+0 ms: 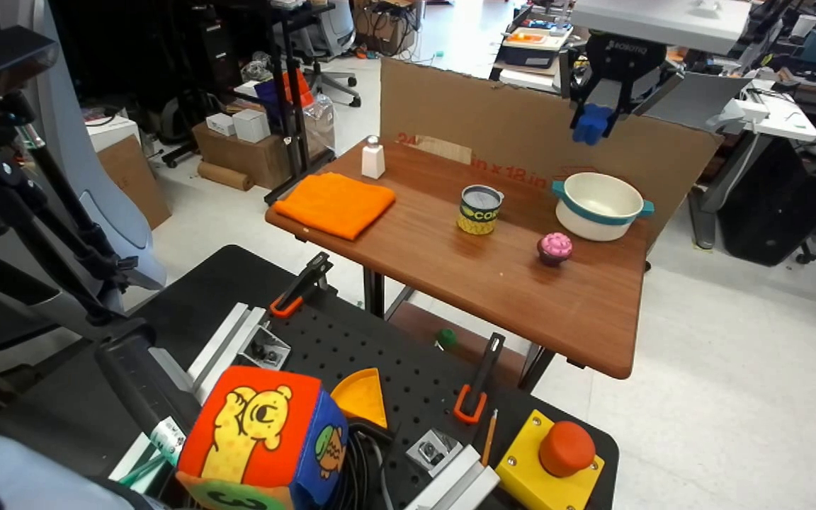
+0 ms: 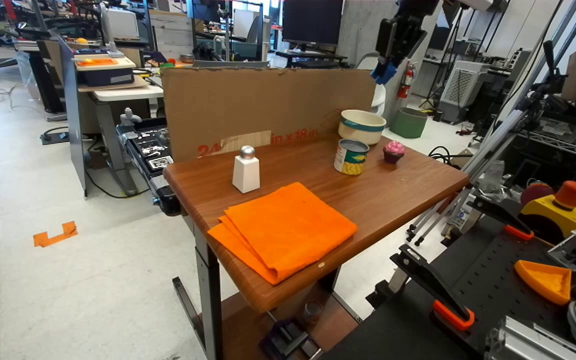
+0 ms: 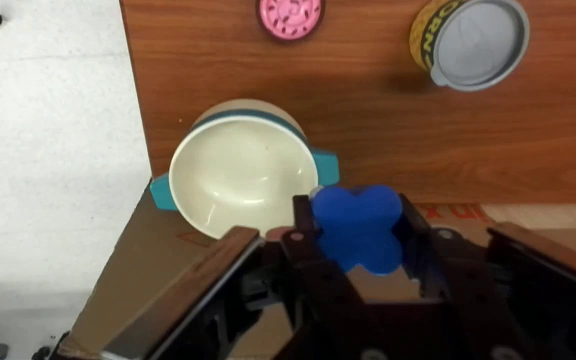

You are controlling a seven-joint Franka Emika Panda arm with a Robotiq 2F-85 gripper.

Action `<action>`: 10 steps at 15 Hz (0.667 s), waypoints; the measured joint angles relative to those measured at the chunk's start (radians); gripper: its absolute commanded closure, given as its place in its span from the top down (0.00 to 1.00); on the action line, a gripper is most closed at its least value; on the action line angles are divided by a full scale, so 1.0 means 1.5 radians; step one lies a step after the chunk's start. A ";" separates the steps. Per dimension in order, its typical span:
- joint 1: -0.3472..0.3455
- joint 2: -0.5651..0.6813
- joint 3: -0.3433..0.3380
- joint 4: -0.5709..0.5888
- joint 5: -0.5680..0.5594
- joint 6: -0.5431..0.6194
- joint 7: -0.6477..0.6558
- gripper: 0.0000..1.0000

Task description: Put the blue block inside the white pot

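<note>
The blue block (image 1: 591,127) is a small lobed blue piece held between the fingers of my gripper (image 1: 596,119). It also shows in an exterior view (image 2: 383,73) and in the wrist view (image 3: 358,230). My gripper is shut on it, high above the table. The white pot (image 1: 588,225) has a teal band and two teal handles and stands upright at the table's back corner. It also shows in an exterior view (image 2: 360,135). In the wrist view the pot (image 3: 238,165) is open, with nothing seen inside, and the block appears beside its right handle. The block is apart from the pot.
A pink-topped cupcake (image 1: 555,248) and a corn can (image 1: 479,211) stand near the pot. A white shaker (image 1: 373,160) and a folded orange cloth (image 1: 337,204) are at the table's far end. A cardboard sheet (image 1: 479,117) stands along the back edge.
</note>
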 measured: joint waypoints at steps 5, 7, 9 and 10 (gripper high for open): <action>0.015 0.062 -0.004 0.093 -0.004 0.021 0.075 0.16; 0.021 0.105 -0.012 0.139 -0.008 0.021 0.102 0.16; 0.025 0.151 -0.022 0.187 -0.013 0.020 0.129 0.16; 0.027 0.174 -0.027 0.210 -0.018 0.016 0.141 0.16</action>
